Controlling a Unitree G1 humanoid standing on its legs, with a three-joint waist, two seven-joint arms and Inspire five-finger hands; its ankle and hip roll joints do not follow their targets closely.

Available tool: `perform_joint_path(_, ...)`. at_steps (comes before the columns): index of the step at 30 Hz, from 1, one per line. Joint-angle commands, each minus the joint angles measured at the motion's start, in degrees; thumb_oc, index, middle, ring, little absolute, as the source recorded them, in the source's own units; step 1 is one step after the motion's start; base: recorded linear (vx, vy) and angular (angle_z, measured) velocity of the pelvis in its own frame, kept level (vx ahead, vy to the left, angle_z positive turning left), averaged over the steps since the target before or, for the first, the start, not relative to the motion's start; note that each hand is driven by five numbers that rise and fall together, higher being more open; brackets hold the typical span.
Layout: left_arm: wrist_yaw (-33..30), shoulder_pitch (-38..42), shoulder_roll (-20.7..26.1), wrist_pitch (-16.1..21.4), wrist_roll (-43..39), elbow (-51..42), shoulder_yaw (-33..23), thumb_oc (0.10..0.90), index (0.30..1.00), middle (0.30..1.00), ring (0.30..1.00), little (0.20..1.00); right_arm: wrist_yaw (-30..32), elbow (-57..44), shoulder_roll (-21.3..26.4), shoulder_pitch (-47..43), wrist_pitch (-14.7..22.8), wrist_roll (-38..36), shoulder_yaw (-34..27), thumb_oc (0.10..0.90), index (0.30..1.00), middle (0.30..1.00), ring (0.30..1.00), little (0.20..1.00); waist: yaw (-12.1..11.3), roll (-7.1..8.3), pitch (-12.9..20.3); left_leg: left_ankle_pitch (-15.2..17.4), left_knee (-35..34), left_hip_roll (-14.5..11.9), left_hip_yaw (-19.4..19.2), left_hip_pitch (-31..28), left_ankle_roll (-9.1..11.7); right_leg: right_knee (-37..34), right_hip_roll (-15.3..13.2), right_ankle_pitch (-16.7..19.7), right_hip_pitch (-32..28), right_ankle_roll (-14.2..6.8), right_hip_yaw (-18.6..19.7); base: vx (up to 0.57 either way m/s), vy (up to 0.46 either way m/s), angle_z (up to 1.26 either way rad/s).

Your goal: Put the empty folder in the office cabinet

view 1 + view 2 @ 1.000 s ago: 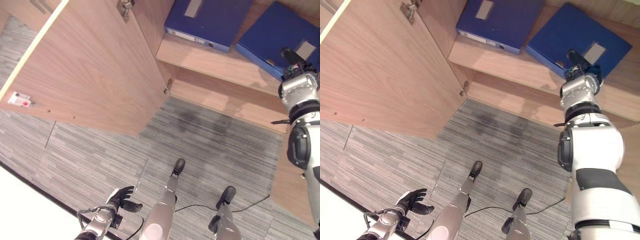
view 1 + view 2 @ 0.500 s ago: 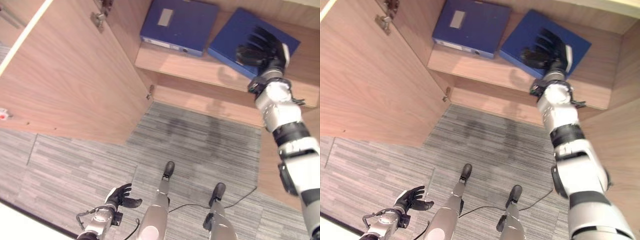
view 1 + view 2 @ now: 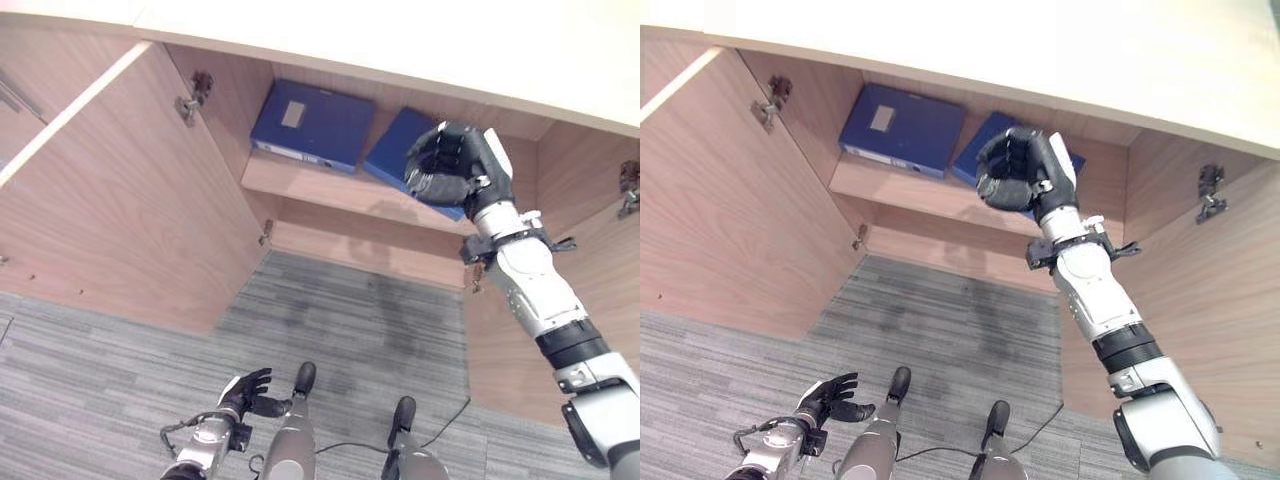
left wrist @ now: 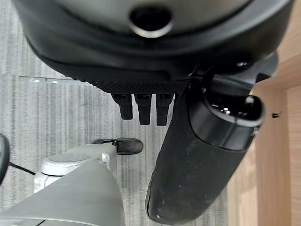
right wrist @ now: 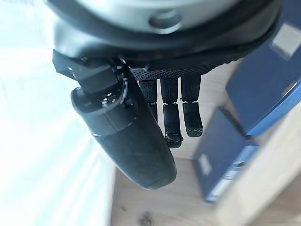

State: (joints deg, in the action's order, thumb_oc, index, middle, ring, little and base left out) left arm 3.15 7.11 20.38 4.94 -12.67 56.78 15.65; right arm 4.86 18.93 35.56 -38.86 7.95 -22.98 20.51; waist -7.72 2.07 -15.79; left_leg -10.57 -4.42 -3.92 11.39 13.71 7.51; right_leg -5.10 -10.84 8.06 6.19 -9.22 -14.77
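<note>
My right hand [image 5: 141, 122] hangs from the top of the frame, fingers [image 5: 171, 115] loosely curled and empty; two blue folders [image 5: 263, 80] lie at right on the wooden shelf [image 5: 155, 197].

2 folders [image 3: 313, 125] side by side on cabinet shelf [image 3: 330, 190], door [image 3: 120, 210] open at left

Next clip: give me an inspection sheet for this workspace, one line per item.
Surface: wooden cabinet shelf, above grey carpet floor.
Job's things: two blue folders lie flat on the shelf, left folder and right folder, side by side.
Clutter: nothing seen.
Hands: right hand raised in front of the right folder, fingers curled, holding nothing; left hand low over the carpet, open, idle.
Cables: nothing seen on the shelf.
Surroundings: left cabinet door open; pale cabinet top.
</note>
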Motion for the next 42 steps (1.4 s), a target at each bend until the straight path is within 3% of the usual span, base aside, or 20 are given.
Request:
perform_joint_path(1,0.3,-0.89,-1.11,1.9,2.19,2.07,3.09,0.8,0.9,0.9,0.9,0.9,0.81,3.23,0.63,-3.6,3.07,3.66,-0.04,0.4,0.3,0.3,0.3,0.3,-0.76,0.59,6.35,11.22,1.05,0.72,0.32,-4.09,-1.34,3.03,-0.11,-8.43,-1.07,-0.55,-5.74,0.0,0.0,0.0)
perform_joint_path(10,0.3,-2.76,0.13,2.13,1.44,-0.1,4.48,0.8,0.9,0.9,0.9,0.9,4.6,18.69,-0.83,-8.73,0.72,5.94,-0.57,0.4,0.3,0.3,0.3,0.3,-2.81,0.9,6.56,10.8,1.24,1.11,2.28,-2.18,-1.49,3.65,0.03,-8.68,0.15,-0.45,-6.84,0.01,-0.007,0.07)
perform_joint_path(18,-1.39,-1.06,2.11,2.73,-0.89,-1.11,6.06,0.8,0.9,0.9,0.9,0.9,8.35,32.26,-0.5,-21.93,-1.6,9.0,2.83,0.4,0.3,0.3,0.3,0.3,-5.22,-0.66,1.13,9.99,2.72,1.64,3.73,1.96,-1.44,5.12,-0.37,-8.72,3.4,-0.6,-7.26,-0.01,-0.006,0.08)
perform_joint_path(24,-1.78,-1.07,3.53,3.44,-4.37,-1.9,8.0,0.8,0.9,0.9,0.9,0.9,10.76,44.83,0.92,-34.58,-2.63,8.6,7.14,0.4,0.3,0.3,0.3,0.3,-7.07,-3.14,-4.09,9.28,3.35,1.62,3.2,6.27,-1.33,7.14,-0.78,-8.55,8.59,-0.61,-6.37,0.01,0.007,0.0)
perform_joint_path(42,-0.83,-6.73,6.16,3.59,-7.84,-6.65,9.53,0.8,0.9,0.9,0.9,0.9,13.96,51.77,7.72,-41.53,-1.73,1.68,7.71,0.4,0.3,0.3,0.3,0.3,-9.15,-6.31,-9.12,8.2,2.83,2.16,3.11,12.34,-1.38,8.37,-0.41,-8.66,16.16,-0.66,-5.56,0.0,0.001,0.0)
